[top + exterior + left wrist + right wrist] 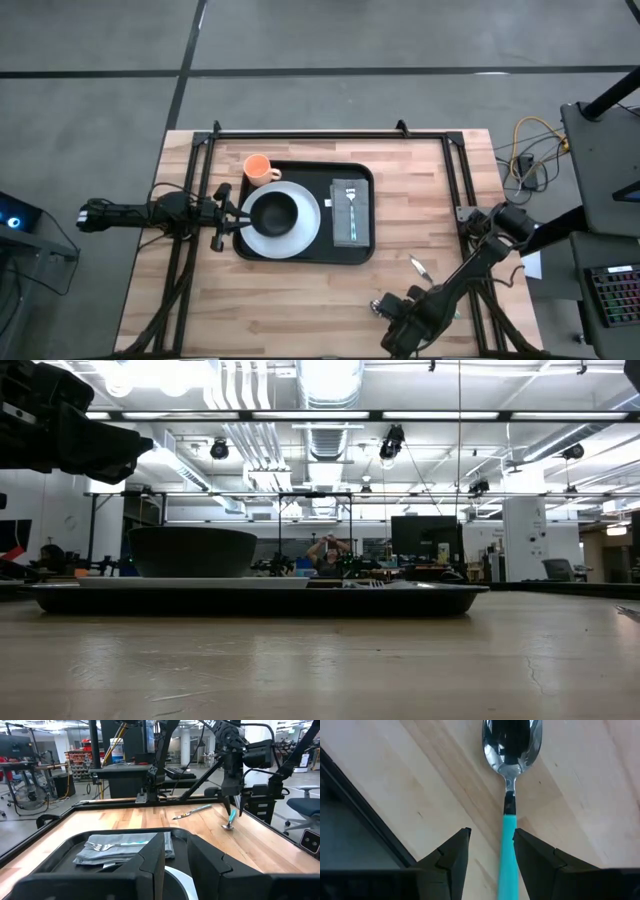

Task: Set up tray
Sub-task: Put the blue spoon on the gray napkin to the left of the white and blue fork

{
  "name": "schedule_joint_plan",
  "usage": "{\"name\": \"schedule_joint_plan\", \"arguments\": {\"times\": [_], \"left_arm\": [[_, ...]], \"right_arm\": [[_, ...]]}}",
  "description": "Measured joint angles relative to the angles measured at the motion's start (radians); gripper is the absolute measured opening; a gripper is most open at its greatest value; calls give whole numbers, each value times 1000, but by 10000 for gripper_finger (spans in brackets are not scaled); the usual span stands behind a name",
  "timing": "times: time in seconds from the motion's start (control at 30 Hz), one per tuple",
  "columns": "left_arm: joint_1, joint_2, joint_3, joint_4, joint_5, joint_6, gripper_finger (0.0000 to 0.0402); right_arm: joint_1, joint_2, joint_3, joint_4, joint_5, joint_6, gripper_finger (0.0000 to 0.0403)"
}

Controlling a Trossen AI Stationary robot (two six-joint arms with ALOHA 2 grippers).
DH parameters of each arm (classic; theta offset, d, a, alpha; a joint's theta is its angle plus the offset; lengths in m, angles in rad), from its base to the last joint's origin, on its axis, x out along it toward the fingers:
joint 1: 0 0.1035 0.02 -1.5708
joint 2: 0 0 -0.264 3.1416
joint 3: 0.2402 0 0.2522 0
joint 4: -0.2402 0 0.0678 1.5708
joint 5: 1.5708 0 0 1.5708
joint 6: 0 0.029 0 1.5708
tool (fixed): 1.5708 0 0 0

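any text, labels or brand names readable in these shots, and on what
None can be read. The tray, white plate, orange cup, napkin and spoon carry no visible print. Signs and shelf items in the room behind are too blurred to read.

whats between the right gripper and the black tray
Bare wood, except a knife lying between right gripper and large flat black rectangular tray, in the high view.

I see a steel spoon with a teal handle point(509, 795) on light wood tabletop point(580, 785). Handle sits between my right gripper's point(491, 851) dark fingers point(451, 855), gaps either side.
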Motion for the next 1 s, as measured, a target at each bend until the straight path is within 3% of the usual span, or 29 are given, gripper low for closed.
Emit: {"name": "schedule_joint_plan", "arguments": {"times": [0.43,0.67,1.0], "left_arm": [[0,0,0,0,0,0,64],[0,0,0,0,0,0,64],[0,0,0,0,0,0,64]], "right_arm": [[0,-17,-156,225,-44,34,137],[0,-22,-194,251,-48,45,119],[-1,-20,-187,216,-55,31,38]]}}
